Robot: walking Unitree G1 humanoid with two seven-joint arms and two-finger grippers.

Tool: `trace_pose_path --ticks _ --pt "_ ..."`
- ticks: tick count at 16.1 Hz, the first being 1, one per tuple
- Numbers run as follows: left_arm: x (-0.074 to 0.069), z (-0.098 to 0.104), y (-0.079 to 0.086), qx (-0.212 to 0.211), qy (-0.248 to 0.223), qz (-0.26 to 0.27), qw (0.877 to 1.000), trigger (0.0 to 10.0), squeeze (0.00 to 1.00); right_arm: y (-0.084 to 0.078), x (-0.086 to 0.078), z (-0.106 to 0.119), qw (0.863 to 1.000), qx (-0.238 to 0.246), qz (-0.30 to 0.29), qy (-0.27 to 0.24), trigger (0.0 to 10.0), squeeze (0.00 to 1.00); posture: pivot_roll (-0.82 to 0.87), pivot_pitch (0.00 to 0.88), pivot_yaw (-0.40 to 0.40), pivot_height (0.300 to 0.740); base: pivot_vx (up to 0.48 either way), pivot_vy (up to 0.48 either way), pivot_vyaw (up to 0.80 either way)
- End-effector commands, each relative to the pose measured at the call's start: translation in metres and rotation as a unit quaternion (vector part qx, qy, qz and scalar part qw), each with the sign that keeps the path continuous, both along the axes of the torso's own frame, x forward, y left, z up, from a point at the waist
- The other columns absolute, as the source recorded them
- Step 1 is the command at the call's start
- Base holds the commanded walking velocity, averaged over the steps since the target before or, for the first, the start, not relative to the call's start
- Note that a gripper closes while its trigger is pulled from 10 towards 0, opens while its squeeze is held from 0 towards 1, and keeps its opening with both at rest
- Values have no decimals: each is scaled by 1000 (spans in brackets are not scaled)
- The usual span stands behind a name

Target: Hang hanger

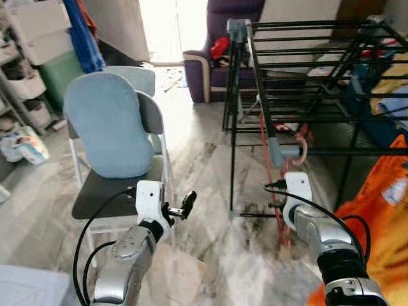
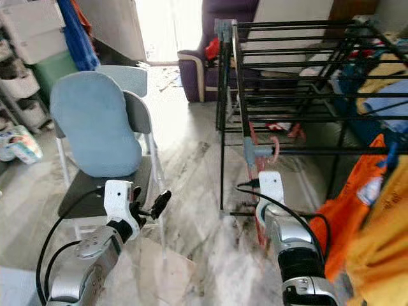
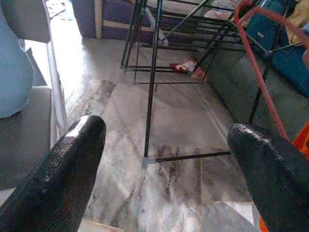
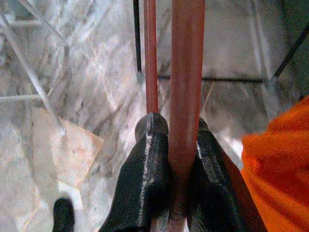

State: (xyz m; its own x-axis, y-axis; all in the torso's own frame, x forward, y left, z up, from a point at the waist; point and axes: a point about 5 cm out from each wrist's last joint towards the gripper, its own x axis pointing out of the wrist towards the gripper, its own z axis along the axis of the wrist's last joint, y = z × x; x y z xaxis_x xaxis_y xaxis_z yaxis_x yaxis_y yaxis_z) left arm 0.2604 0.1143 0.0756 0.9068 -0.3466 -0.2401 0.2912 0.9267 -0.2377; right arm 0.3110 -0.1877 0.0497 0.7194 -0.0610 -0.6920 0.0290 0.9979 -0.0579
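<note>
A salmon-red hanger is pinched between the two black fingers of my right gripper, which is shut on its bar. In the left eye view the hanger's hook curls at the front lower rail of the black drying rack, beside a grey corner joint. Whether the hook rests on the rail I cannot tell. My left gripper is held out low in front of the chair, open and holding nothing, its fingertips wide apart.
A grey chair with a light blue cushion stands to the left. Orange cloth hangs off the rack at the right. A purple armchair sits behind, and shelves line the far left. Marble floor lies between chair and rack.
</note>
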Motion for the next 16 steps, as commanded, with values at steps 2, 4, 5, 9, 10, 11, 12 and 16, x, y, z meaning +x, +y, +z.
trace_pose_path --ticks 2,4,5,9,10,11,12,16 --pt "0 -1 0 8 6 -2 1000 10000 0 -1 -1 -2 1000 0 1 7 10000 0 -97 0 42 740 0 0 0" --pt "0 -2 0 10 10 -5 1000 10000 0 -1 -6 -7 1000 2 4 29 10000 0 -99 0 46 740 0 0 0" --pt "0 -3 -1 12 12 -8 1000 10000 0 1 -8 -9 999 12 6 34 10000 663 -99 0 47 740 0 0 0" --pt "5 -1 -1 28 6 -4 1000 10000 0 3 -4 2 1000 -2 10 -29 10000 1000 -114 0 58 740 0 0 0" --pt "5 0 0 27 7 -2 1000 10000 0 5 -4 5 999 -7 14 -36 10000 1000 -122 8 67 740 0 0 0" --pt "4 -2 1 31 12 -5 999 10000 0 6 -11 2 999 -9 14 -37 10000 1000 -127 11 76 740 0 0 0" --pt "4 -1 1 33 10 -8 999 10000 0 6 -12 2 999 -11 14 -38 10000 1000 -127 11 76 740 0 0 0" --pt "2 -3 5 60 4 7 998 10000 0 -2 -22 3 998 -28 -18 -59 10000 1000 -112 8 84 740 0 0 0"
